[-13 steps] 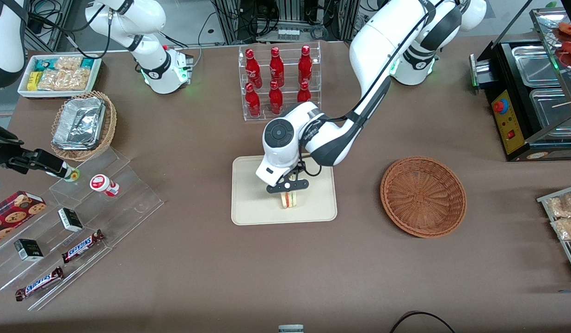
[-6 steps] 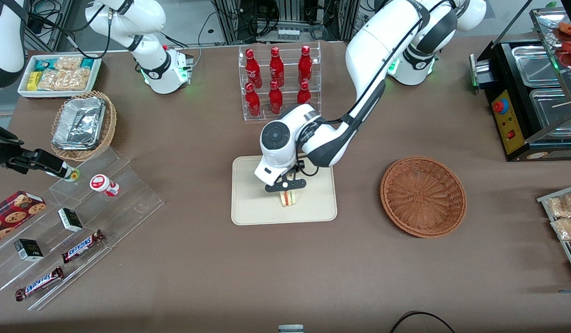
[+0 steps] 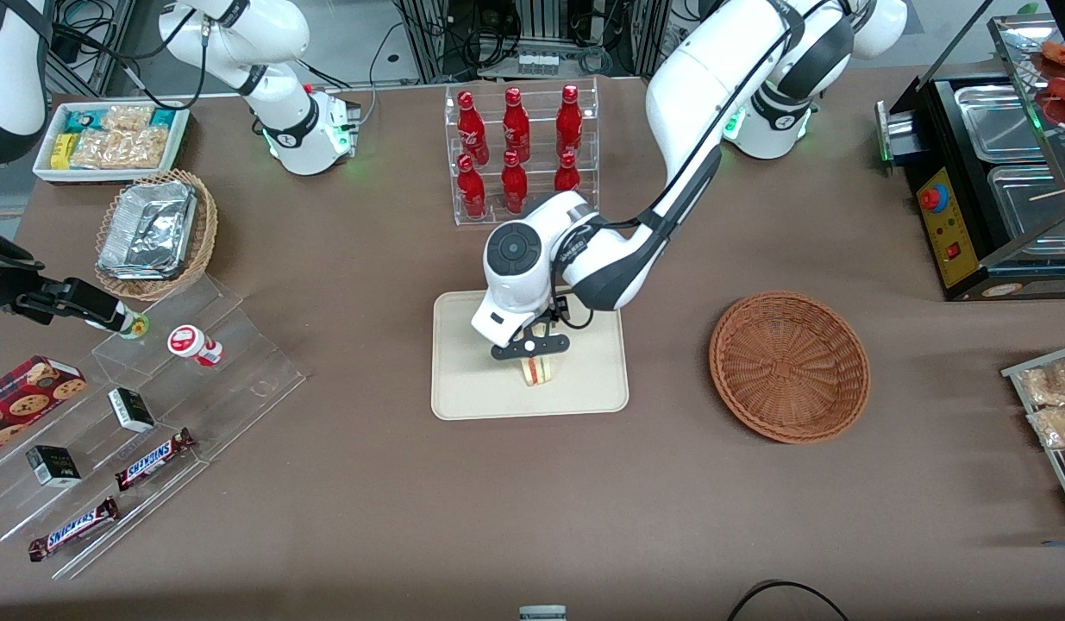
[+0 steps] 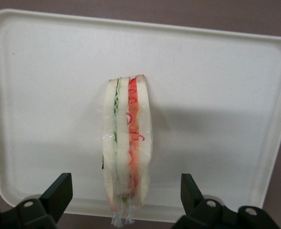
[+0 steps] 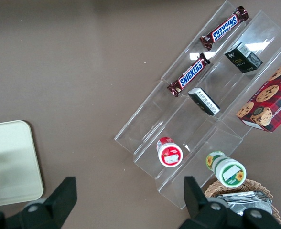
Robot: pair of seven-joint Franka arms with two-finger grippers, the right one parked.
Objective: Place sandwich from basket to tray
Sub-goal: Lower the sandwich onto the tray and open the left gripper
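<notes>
The claw [image 3: 529, 347] hangs over the tray [image 3: 472, 392], its fingers [image 4: 58, 193] spread wide on either side of the sandwich [image 4: 127, 148] without touching it. The sandwich stands on edge on the tray. The basket [image 3: 789, 366] sits toward the working arm's end of the counter [image 3: 532, 500]. Two bars [image 3: 154, 458] read "SNICKERS".

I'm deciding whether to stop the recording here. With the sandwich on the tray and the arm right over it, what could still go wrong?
The sandwich stands on its narrow edge on the tray, so it may tip over. The open end effector straddles it, apart from it, so a slanted retreat could clip its wrap. It sits near the tray's middle.
</notes>
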